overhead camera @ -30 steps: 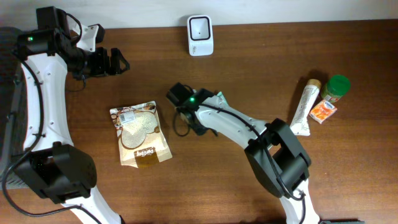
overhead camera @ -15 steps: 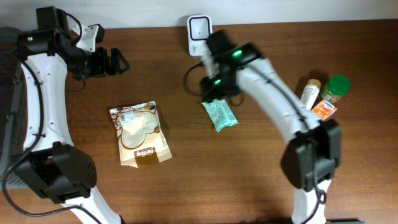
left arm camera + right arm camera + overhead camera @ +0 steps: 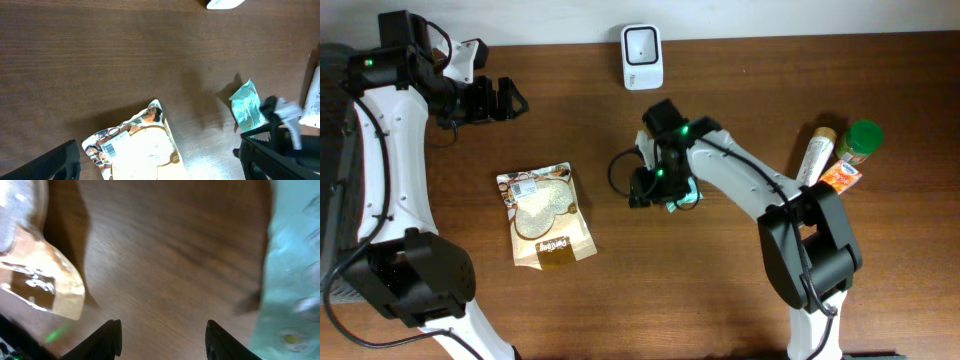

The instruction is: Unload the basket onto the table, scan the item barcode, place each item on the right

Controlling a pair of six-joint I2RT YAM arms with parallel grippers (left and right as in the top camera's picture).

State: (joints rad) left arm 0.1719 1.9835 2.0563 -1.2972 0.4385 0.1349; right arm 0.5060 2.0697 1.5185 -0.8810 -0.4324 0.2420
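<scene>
The teal packet (image 3: 684, 196) is seen lying on the table (image 3: 650, 290), a little below the white scanner (image 3: 642, 57) and well apart from it. It is partly covered by the right arm in the overhead view. The right gripper (image 3: 163, 326) is held low over the wood just beside the packet. Its jaws are parted about halfway and only bare table is seen between them, so nothing is gripped. In the right wrist view the packet is found just outside one finger (image 3: 216, 339). That picture is blurred, so it cannot be told whether the two touch.

The left gripper (image 3: 515, 100) is held at the far left of the table, well apart from everything else. Its jaws are spread wide and nothing is held in them.

A pouch (image 3: 545, 214) with a clear window and a barcode label is laid flat to the left of the packet. At the right edge a white tube (image 3: 808, 172), a green-lidded jar (image 3: 861, 141) and a small orange packet (image 3: 839, 179) are grouped close together.
</scene>
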